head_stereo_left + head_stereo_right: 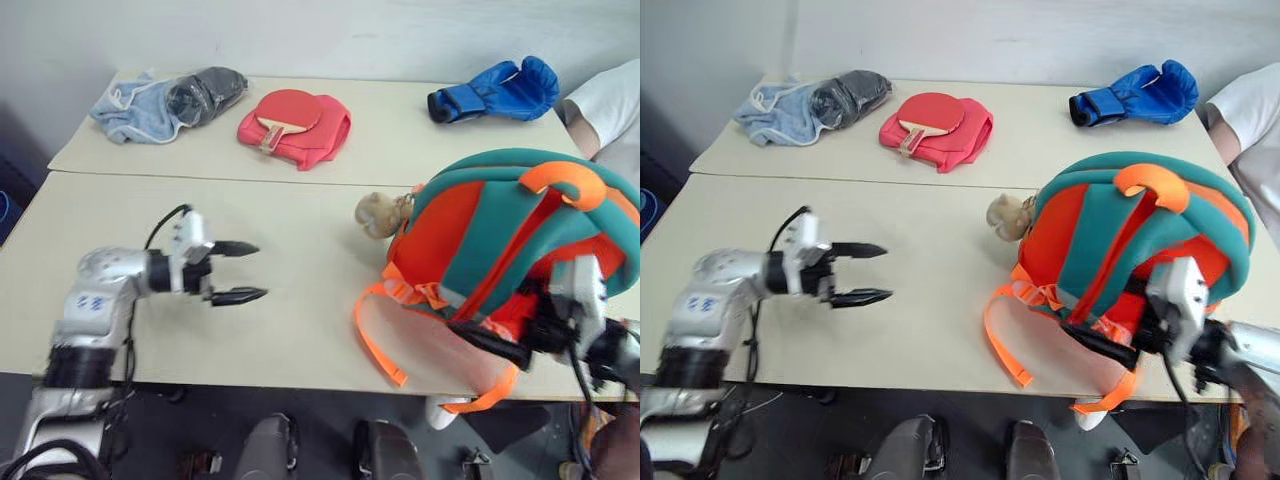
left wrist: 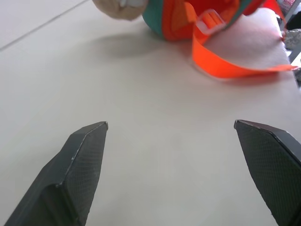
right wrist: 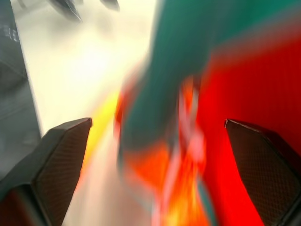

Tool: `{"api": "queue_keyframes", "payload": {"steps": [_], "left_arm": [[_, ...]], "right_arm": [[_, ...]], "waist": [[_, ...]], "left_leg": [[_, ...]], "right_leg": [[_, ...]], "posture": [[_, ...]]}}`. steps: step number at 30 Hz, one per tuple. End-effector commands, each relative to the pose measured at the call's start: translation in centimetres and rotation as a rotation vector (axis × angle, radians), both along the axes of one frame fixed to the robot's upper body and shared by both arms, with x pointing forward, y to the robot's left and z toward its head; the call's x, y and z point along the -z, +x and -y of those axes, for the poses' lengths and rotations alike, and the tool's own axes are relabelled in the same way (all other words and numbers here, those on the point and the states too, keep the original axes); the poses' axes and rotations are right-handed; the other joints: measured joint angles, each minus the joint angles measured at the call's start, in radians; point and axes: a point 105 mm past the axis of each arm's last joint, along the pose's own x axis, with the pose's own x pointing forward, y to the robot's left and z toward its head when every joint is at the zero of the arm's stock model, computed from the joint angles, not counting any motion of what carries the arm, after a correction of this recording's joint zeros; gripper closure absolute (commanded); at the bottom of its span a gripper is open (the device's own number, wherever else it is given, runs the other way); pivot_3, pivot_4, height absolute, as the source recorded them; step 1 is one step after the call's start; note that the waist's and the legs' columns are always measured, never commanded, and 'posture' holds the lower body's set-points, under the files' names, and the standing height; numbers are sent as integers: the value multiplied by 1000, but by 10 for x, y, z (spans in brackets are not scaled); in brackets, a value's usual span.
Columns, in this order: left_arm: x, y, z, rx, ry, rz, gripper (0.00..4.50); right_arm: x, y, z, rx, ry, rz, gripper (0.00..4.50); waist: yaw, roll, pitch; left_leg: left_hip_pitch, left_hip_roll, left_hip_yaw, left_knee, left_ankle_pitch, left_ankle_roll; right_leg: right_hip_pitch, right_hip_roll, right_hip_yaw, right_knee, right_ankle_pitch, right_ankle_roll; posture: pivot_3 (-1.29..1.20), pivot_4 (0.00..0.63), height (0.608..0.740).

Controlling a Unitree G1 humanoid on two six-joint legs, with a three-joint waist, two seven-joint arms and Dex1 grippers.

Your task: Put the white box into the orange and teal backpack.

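Observation:
The orange and teal backpack [image 1: 500,250] stands on the table's right side, with a tan plush charm [image 1: 380,213] at its left and an orange strap [image 2: 225,66] looping toward the front edge. Inside that loop lies a pale pinkish flat surface [image 1: 430,340], and a white rounded bit [image 1: 440,410] pokes out below the table edge. I cannot tell whether this is the white box. My right gripper [image 1: 480,335] is at the backpack's lower right, open, with the fabric close in front of its fingers [image 3: 61,150]. My left gripper [image 1: 260,270] hovers open over bare table, well left of the backpack.
Along the far table lie a light blue towel with a dark bundle [image 1: 165,100], a red paddle on red cloth [image 1: 295,125] and a blue boxing glove [image 1: 495,92]. A person's white sleeve [image 1: 612,100] shows at the far right. The backpack sits close to the table's front edge [image 1: 300,385].

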Motion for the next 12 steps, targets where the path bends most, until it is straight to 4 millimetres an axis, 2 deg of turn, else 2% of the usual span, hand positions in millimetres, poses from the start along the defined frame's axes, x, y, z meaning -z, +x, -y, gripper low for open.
{"api": "queue_keyframes", "payload": {"steps": [1, 4, 7, 10, 12], "left_arm": [[-16, -20, -13, -13, -6, 109, 0], [-7, -29, -27, -102, 41, 129, 0], [6, -42, -40, -159, 81, 112, 0], [11, -48, -41, -175, 70, 93, 0], [13, -47, -40, -189, 84, 119, 0]], "right_arm": [[-13, -10, 33, 77, -57, 43, 47], [-13, -14, 53, 109, -140, 91, 47], [-8, -13, 70, 133, -223, 171, 47], [-6, -2, 66, 139, -184, 253, 47], [-2, 3, 55, 98, -175, 269, 47]], "waist": [[0, 0, 0], [0, 1, 1], [-1, 2, 1], [-2, 2, 1], [-3, 2, 1]], "left_leg": [[1, 0, 0, 0, 0, 0], [4, 0, -3, 0, -3, -4], [15, 0, -1, -7, -8, -3], [16, 0, 0, -13, -5, -8], [16, 0, 0, -15, -2, -13]], "right_leg": [[1, -4, 0, -2, 0, 0], [5, -7, 1, -3, 1, -2], [12, -9, 1, -7, 1, -3], [10, -8, 1, -9, 1, -3], [9, -8, 1, -8, 1, -4]], "posture": [[0, 150, 740], [0, 150, 740], [0, 150, 740], [0, 150, 740], [0, 150, 740]]}}
